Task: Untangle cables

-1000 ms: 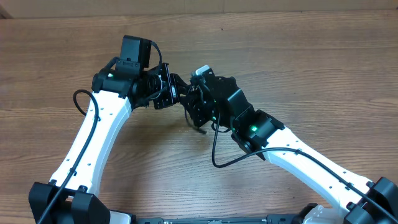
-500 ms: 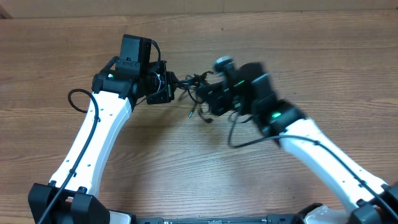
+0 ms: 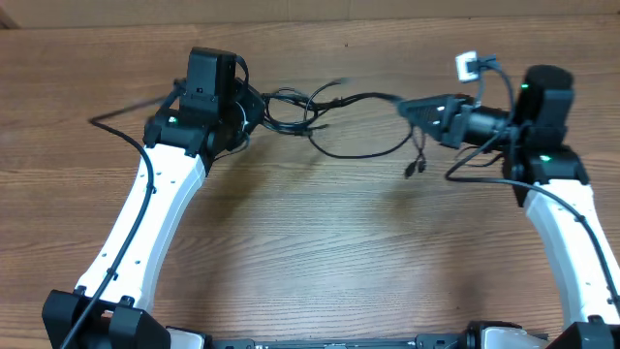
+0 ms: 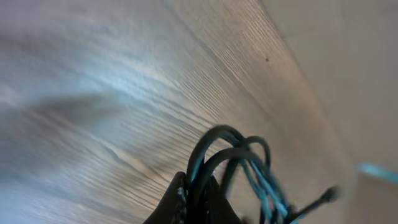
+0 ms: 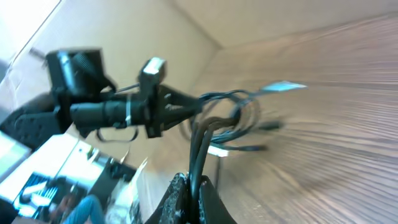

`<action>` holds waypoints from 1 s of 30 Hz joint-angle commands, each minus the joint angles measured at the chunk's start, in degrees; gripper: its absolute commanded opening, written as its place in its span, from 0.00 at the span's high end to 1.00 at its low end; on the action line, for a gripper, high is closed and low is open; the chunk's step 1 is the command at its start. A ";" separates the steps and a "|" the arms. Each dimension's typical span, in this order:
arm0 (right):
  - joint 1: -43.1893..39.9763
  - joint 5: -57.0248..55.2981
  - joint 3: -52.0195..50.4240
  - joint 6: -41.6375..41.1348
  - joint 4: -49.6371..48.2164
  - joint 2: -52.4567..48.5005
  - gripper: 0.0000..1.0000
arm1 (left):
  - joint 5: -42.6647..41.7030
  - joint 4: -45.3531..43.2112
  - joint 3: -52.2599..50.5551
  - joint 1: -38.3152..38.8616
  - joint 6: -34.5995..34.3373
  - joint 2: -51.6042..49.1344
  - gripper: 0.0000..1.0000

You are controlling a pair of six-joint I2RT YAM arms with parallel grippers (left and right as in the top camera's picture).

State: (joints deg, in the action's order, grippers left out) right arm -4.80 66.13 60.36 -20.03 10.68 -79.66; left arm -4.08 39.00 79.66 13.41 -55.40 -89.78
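Spanning the gap between both arms, the cables (image 3: 341,98) run side to side in the overhead view, long axis roughly level, over the wooden table (image 3: 291,262). At one end the left gripper (image 3: 254,105) is clamped on the looped bundle, with strands fanning out from its tips in the left wrist view. At the other end the right gripper (image 3: 409,105) pinches the strands. One loop sags below the span. Two plug ends hang just beside the right gripper.

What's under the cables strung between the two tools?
Only bare wooden table shows under the cables, which seem to hang above it; two plugs dangle. The cable parts inside the left tool and right tool are covered.
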 commanded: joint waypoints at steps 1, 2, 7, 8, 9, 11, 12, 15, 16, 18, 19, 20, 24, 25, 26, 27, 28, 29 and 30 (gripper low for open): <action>-4.17 -6.14 0.50 -0.35 3.02 1.86 0.96 | 4.74 -1.36 1.14 -0.74 21.46 0.96 0.96; -5.20 -8.96 0.50 -0.35 4.85 1.86 0.96 | 3.65 -2.12 1.14 -0.74 25.24 0.96 0.96; -8.13 -22.93 0.50 -0.33 12.96 1.86 0.96 | -1.88 -5.40 1.14 -0.74 36.30 0.96 0.96; -8.13 -26.01 0.50 -0.33 14.40 1.86 0.96 | -3.10 -6.23 1.14 -0.68 38.05 0.96 0.96; -8.13 -28.17 0.50 -0.33 15.65 1.86 0.96 | -3.72 -6.71 1.14 -0.63 38.77 0.96 0.96; -8.02 -30.73 0.50 0.24 17.68 1.86 0.96 | -5.27 -7.67 1.14 -0.63 38.69 0.96 0.96; -8.02 -31.61 0.50 0.52 18.34 1.86 0.96 | -6.82 -8.20 1.14 -0.63 38.56 0.96 0.96; -8.02 -34.16 0.50 0.55 19.65 1.86 0.92 | -11.23 -9.68 1.14 -0.63 38.73 0.96 0.96; -8.02 -34.14 0.48 0.52 19.85 1.86 0.83 | -10.88 -9.73 1.14 -0.63 38.97 0.96 0.96; -8.02 -34.14 0.48 0.52 20.00 1.86 0.61 | -10.80 -9.66 1.14 -0.63 40.37 0.96 0.96; -8.02 -34.14 0.48 0.55 20.13 1.86 0.41 | -10.80 -9.29 1.14 -0.63 41.51 0.96 0.96; -8.02 -34.16 0.48 0.55 20.15 1.86 0.29 | -10.84 -9.07 1.14 -0.63 42.07 0.96 0.96; -8.15 -36.63 0.52 2.71 19.06 1.88 0.00 | -11.04 -7.06 1.11 -0.63 43.67 0.96 0.96; -8.13 -36.61 0.52 2.49 18.36 1.88 0.00 | -11.02 -6.38 1.11 -0.63 43.67 0.96 0.96; -8.13 -36.48 0.52 1.79 18.18 1.88 0.00 | -10.99 -5.99 1.11 -0.63 43.67 0.96 0.96; -8.00 -36.50 0.52 0.46 18.32 1.88 0.00 | -11.02 -5.81 1.11 -0.63 43.65 0.96 0.96; -7.87 -36.52 0.50 -0.59 18.69 1.88 0.00 | -11.02 -5.77 1.11 -0.63 43.65 0.96 0.96; -7.78 -36.52 0.50 -1.20 19.56 1.88 0.00 | -11.02 -5.77 1.11 -0.63 43.63 0.96 0.96; -7.78 -36.54 0.46 -1.20 20.20 1.88 0.00 | -11.04 -5.81 1.11 -0.63 43.58 0.96 0.96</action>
State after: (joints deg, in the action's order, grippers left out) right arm -12.71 30.57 60.36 -19.73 30.06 -79.40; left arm -14.37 33.41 79.66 13.02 -13.08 -89.78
